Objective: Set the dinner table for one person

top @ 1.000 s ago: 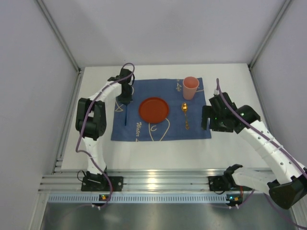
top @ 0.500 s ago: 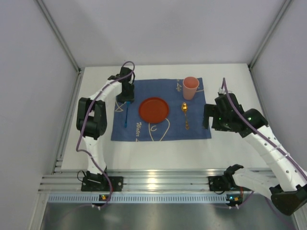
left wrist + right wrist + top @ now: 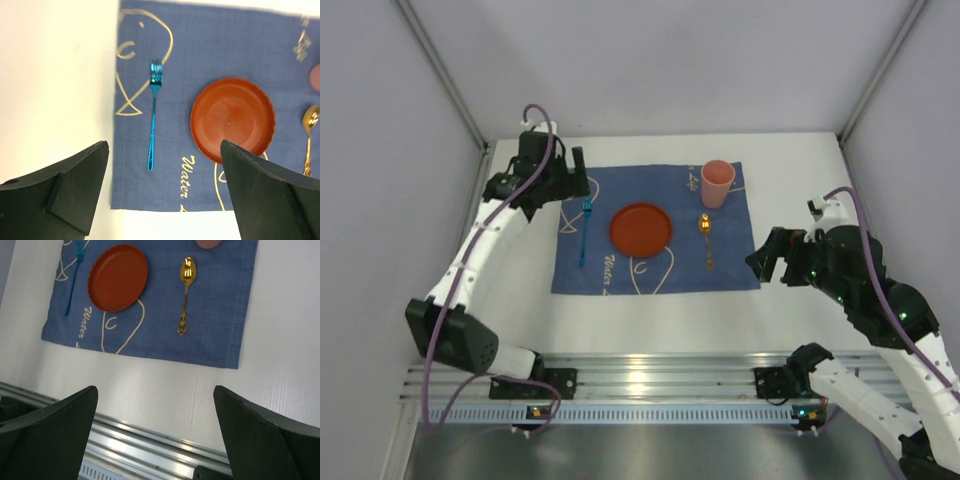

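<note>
The white dinner table (image 3: 800, 160) carries a blue cloth (image 3: 655, 270). On the cloth lie a red plate (image 3: 641, 227), a blue fork (image 3: 584, 232) to its left and a gold spoon (image 3: 706, 240) to its right. A pink cup (image 3: 717, 183) stands above the spoon. My left gripper (image 3: 568, 180) hovers open over the cloth's far left corner, apart from the fork (image 3: 152, 125); nothing sits between its fingers (image 3: 164, 145). My right gripper (image 3: 770, 262) is open and empty just off the cloth's right edge, looking slantwise across the cloth.
A ribbed aluminium rail (image 3: 640, 385) runs along the near edge with both arm bases on it. White walls with metal posts close in the back and sides. The cloth (image 3: 215, 330) has cream line drawings and lettering.
The left gripper opened, leaving the fork on the cloth, and drew back up and to the left. The right arm rose.
</note>
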`<state>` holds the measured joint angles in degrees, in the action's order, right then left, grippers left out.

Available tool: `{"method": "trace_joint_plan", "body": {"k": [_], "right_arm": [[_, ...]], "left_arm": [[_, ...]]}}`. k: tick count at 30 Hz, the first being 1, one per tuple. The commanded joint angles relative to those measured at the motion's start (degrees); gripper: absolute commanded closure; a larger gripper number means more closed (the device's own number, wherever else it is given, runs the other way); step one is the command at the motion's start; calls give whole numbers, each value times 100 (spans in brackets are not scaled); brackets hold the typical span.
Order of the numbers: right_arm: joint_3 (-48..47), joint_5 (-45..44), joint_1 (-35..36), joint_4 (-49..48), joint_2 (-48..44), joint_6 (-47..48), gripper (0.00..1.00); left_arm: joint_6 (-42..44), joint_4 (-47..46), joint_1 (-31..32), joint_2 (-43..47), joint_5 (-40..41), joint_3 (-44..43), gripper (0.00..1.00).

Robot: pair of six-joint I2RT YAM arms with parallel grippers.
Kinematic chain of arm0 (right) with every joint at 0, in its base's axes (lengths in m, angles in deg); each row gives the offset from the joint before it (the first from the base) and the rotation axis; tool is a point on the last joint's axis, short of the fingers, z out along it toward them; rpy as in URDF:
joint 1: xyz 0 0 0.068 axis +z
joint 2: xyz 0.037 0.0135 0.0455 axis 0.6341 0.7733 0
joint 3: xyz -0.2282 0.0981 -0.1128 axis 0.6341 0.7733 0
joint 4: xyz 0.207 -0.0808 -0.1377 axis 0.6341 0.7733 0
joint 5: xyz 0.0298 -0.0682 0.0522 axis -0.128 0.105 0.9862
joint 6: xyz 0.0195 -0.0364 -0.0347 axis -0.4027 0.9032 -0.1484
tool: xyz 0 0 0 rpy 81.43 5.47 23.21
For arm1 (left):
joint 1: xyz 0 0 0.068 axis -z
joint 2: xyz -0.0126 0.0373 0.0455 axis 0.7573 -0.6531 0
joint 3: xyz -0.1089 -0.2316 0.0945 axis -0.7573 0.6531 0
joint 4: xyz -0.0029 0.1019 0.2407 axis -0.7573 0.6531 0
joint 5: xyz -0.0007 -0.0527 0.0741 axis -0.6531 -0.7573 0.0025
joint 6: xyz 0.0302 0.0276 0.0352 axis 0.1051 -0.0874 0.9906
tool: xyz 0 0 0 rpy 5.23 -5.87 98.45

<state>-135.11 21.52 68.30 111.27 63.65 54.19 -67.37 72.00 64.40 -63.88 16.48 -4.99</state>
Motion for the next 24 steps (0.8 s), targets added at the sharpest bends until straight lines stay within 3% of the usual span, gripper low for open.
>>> {"method": "trace_joint_plan", "body": {"k": [1, 4, 9, 16, 24], "right_arm": [[240, 451, -39, -278, -116, -17, 0], [468, 784, -56, -356, -327, -166, 0], [732, 961, -56, -558, -477, -228, 0], [943, 1672, -56, -936, -705, -272, 0], [742, 1577, -56, -831, -1241, -211, 0]], "left_arm": [[-77, -138, 20, 873, 690, 222, 1], [-41, 213, 20, 1357, 1821, 29, 1], [-6, 1057, 11, 1507, 2908, -656, 1], [-94, 961, 20, 2315, 2118, -218, 1], [-138, 698, 20, 2948, 1564, 274, 1]]}}
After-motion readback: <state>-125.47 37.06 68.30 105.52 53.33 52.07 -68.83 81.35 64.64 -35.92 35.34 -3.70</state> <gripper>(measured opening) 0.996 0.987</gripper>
